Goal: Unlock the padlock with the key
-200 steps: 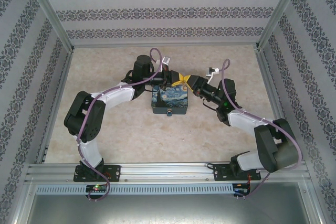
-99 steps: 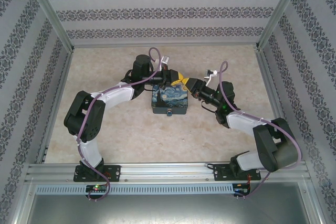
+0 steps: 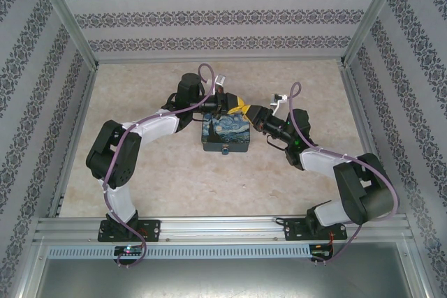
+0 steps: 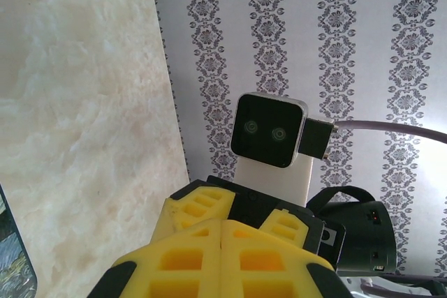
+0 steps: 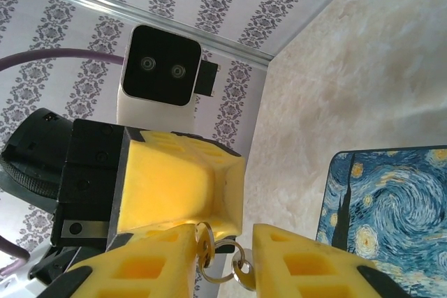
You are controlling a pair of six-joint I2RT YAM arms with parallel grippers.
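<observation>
Left gripper is closed, pinching the key; right gripper gapes around it; a mistimed handover could drop it (ring dangling loose); the padlock sits at the box's near side.

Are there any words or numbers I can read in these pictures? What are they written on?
There are no words or numbers that can be read.
The painted box shows a swirly night-sky picture, no writing.
The wallpaper has flower patterns only.
The wrist camera shows two lenses and no brand name.
The keys are too small and blurred to show any marks.
</observation>
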